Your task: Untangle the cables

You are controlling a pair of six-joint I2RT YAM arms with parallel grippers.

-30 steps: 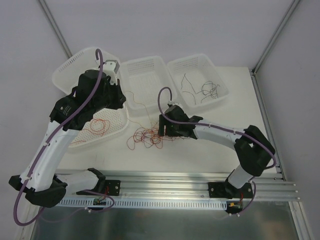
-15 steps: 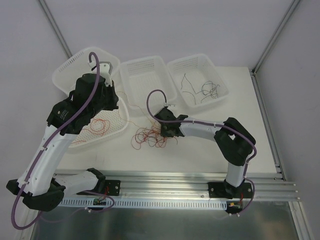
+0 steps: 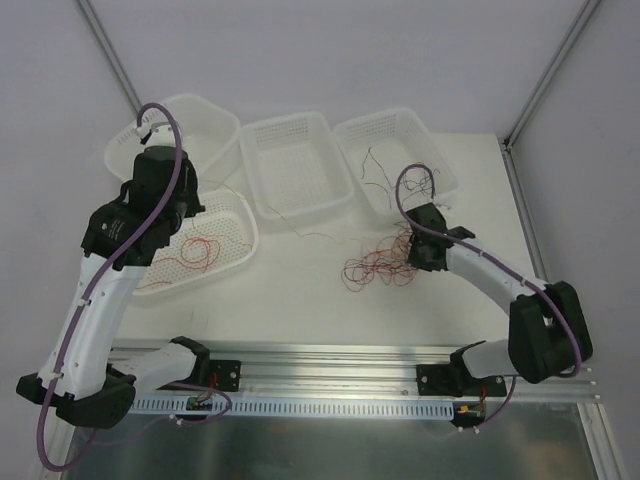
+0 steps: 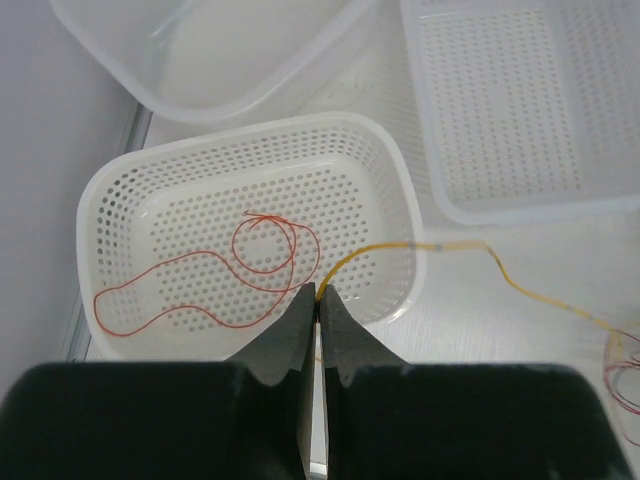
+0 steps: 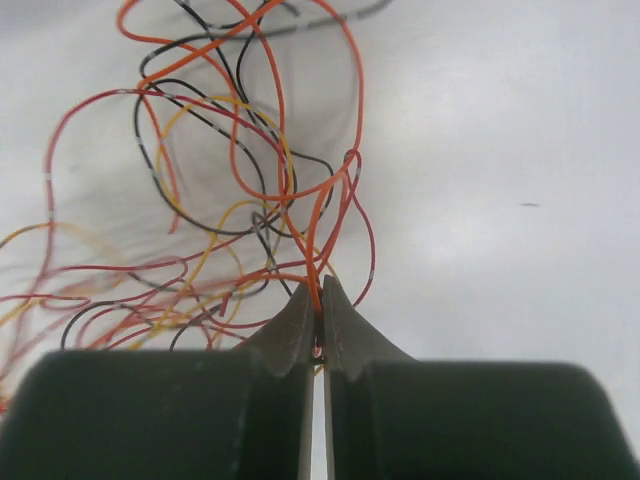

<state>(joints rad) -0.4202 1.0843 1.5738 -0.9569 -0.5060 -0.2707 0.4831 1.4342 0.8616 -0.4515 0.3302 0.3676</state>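
White table (image 3: 300,305) — near-left basket (image 4: 240,130) holds red cable (image 3: 197,252); far-right basket (image 3: 395,115), dark cables (image 3: 405,183).

Left of the cable tangle (image 3: 378,268) the table (image 3: 290,300) lies open (one yellow strand (image 4: 470,248) crosses it); behind the tangle, the middle basket (image 3: 256,170) and right basket (image 3: 438,150) block passage.

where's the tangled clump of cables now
In the top view the tangle lies on the table, right of centre, at the right gripper, in front of the right basket.
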